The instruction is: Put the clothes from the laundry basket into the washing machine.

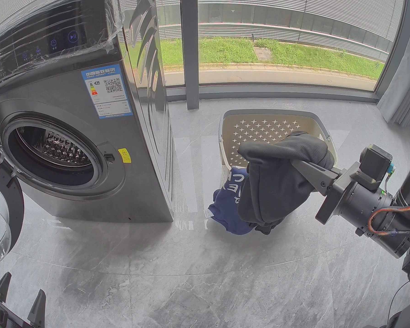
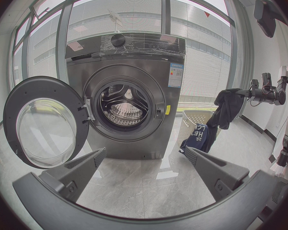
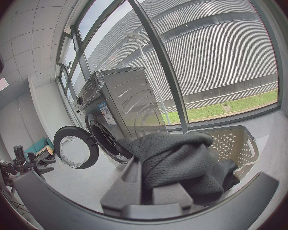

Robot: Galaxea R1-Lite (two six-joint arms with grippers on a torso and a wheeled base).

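My right gripper (image 1: 305, 165) is shut on a dark grey garment (image 1: 273, 183) that hangs in the air over the front of the cream laundry basket (image 1: 271, 126). A navy blue garment with white print (image 1: 230, 203) spills over the basket's near rim onto the floor. To the left stands the grey washing machine (image 1: 77, 110) with its drum (image 1: 54, 153) exposed and its round door (image 2: 44, 125) swung wide. My left gripper (image 2: 144, 163) is open and low, facing the machine. In the right wrist view the dark grey garment (image 3: 172, 157) is bunched between the fingers (image 3: 131, 182).
A big window (image 1: 282, 33) with a dark upright post (image 1: 190, 42) runs behind the basket. Grey tiled floor (image 1: 191, 274) lies bare between me and the machine. A grey curtain (image 1: 407, 83) hangs at the far right.
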